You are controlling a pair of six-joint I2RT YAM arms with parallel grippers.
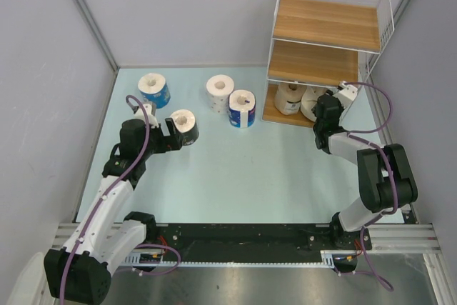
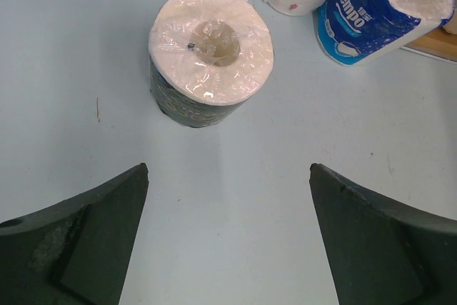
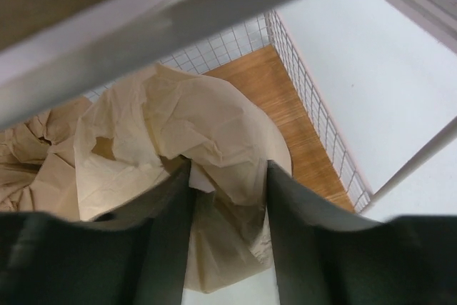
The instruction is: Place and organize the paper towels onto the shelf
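While right jaws open — paper roll (image 3: 178, 126) between.

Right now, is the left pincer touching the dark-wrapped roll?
Apart. The left wrist view shows the left pincer open, with a strip of bare table between both fingertips and the dark-wrapped roll standing ahead of them.

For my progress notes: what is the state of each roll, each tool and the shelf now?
Dark-wrapped roll: upright on the table, untouched.
Left tool: open, empty.
Right tool: opening at the cream roll.
Shelf: top two boards bare.
Cream roll: on the bottom board.
Blue rolls, speckled roll: on the table.
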